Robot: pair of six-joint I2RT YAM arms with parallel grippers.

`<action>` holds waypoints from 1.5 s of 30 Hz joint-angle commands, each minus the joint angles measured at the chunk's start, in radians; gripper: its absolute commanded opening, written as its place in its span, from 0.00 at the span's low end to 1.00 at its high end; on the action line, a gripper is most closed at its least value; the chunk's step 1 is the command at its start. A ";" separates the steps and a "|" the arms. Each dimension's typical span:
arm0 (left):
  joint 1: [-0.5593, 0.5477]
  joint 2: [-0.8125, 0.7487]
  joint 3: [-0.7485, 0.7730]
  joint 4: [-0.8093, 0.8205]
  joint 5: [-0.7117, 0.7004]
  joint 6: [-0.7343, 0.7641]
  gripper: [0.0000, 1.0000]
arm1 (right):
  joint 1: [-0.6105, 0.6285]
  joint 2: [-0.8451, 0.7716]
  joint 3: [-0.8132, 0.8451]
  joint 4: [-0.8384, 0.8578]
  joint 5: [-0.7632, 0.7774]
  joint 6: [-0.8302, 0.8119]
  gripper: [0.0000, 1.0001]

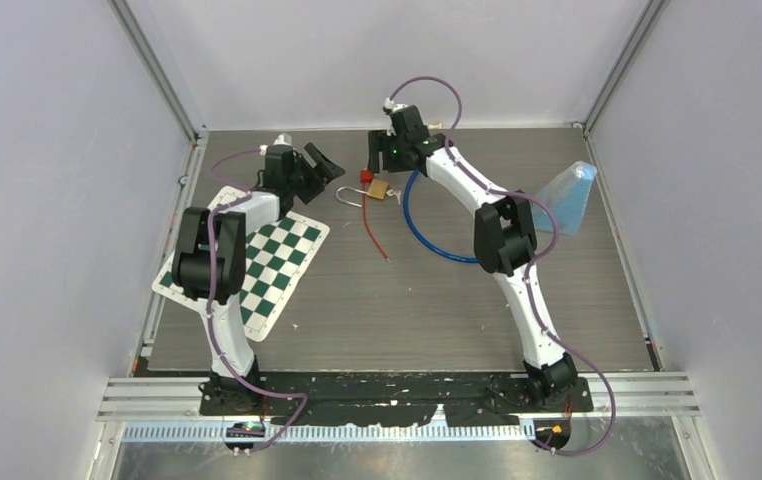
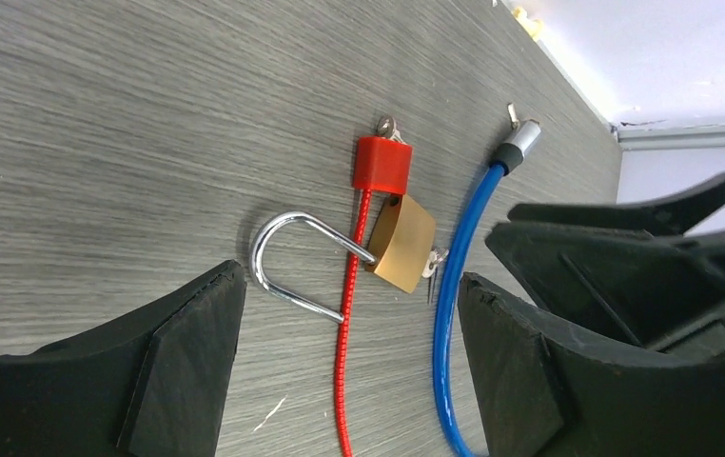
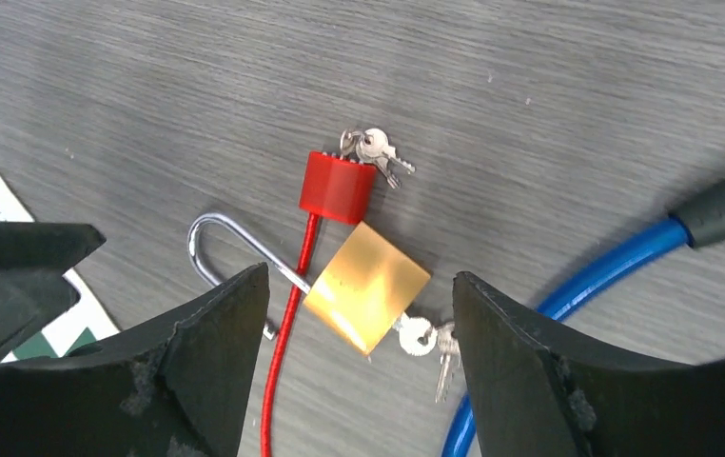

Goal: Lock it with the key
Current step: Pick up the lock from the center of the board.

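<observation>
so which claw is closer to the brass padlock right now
Right, it seems. The right claw hangs open just beyond the brass padlock, aimed squarely at its body. The left claw, also open, is off on the shackle side, slightly farther away.

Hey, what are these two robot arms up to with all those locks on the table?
Both arms point at a brass padlock lying on the table. Its shackle is swung open, and a key seems to sit in its keyhole. The left gripper and the right gripper are both open and hold nothing. A red cable lock crosses the shackle, and a blue cable lies beside it. Locking has not begun yet.
</observation>
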 commanded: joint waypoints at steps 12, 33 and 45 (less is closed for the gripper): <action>-0.004 -0.110 -0.067 0.008 0.001 0.060 0.80 | 0.008 0.159 0.148 -0.002 -0.029 0.172 0.71; -0.001 -0.301 -0.155 -0.164 -0.108 0.179 0.80 | 0.128 -0.007 -0.100 -0.043 -0.035 0.047 0.59; 0.003 -0.460 -0.277 -0.216 -0.152 0.228 0.80 | 0.227 -0.124 -0.262 -0.017 0.210 -0.047 0.64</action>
